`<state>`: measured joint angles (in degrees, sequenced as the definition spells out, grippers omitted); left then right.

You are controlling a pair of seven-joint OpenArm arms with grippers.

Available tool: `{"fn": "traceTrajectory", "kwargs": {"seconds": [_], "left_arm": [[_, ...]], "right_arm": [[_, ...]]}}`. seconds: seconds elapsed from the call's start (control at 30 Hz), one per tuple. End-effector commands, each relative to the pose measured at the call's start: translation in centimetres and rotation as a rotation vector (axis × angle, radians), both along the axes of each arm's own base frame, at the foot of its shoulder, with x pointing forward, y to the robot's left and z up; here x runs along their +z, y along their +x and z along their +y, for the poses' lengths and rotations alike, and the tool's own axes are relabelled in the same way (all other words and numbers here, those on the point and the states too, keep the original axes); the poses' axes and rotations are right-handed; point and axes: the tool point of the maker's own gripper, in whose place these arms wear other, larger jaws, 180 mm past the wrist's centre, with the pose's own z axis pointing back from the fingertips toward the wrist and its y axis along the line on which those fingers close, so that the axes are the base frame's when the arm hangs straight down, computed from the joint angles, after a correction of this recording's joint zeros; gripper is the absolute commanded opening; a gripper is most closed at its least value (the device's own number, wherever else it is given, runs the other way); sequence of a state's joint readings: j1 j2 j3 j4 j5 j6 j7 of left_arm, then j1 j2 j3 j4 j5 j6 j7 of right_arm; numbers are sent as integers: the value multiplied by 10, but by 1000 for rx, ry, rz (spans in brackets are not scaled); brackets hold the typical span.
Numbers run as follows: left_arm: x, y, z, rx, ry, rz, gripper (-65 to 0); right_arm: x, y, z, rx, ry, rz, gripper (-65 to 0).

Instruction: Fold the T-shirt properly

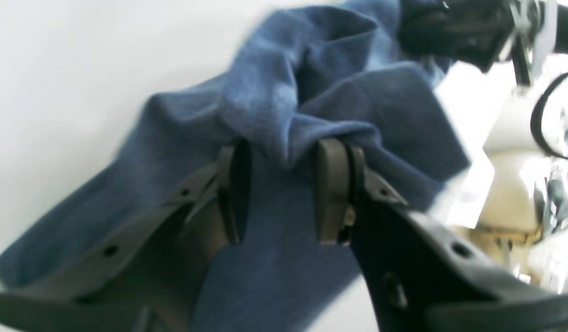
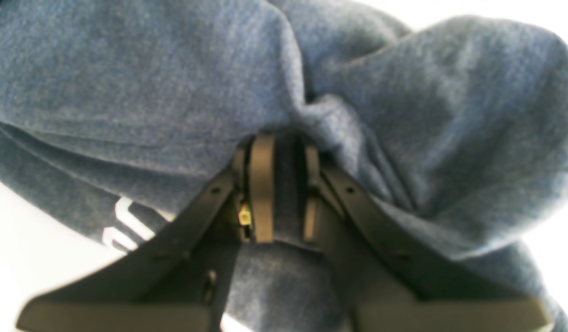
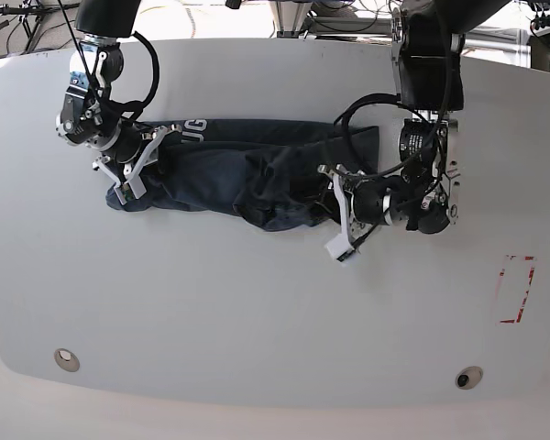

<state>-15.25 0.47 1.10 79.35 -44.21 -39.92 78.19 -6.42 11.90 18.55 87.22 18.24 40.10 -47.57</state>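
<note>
The dark blue heathered T-shirt lies bunched in a long crumpled band across the middle of the white table. In the base view my right gripper holds its left end. The right wrist view shows that gripper shut on a fold of the T-shirt, with white lettering just below. My left gripper is at the shirt's right end. In the left wrist view its jaws stand a little apart, pinching a gathered bunch of the T-shirt.
A red rectangle outline is marked on the table at the right. Two round fittings sit near the front edge. Cables and frame parts crowd the back edge.
</note>
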Motion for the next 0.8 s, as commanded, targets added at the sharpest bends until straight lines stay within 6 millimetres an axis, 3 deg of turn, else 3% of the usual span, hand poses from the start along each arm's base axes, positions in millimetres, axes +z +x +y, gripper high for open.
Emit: {"fn": "traceTrajectory", "kwargs": {"seconds": [0.0, 0.1, 0.2, 0.37, 0.53, 0.77], "left_arm": [[20, -1, -25, -78, -42, -48, -456], [24, -15, -46, -156, -64, -40, -456], [41, -21, -61, -199, -121, -70, -456], [71, -21, -69, -228, -193, -142, -456], [85, -2, -48, -172, -200, -186, -456], [71, 25, 12, -13, -80, -201, -456]], "right_arm": [[-7, -8, -7, 11, -48, 51, -563], [-7, -8, -7, 11, -48, 51, -563], [-7, -8, -7, 11, -48, 51, -563], [-7, -8, -7, 11, -48, 51, -563], [-8, -9, -7, 11, -48, 52, -563], [-8, -9, -7, 11, -48, 52, -563]]}}
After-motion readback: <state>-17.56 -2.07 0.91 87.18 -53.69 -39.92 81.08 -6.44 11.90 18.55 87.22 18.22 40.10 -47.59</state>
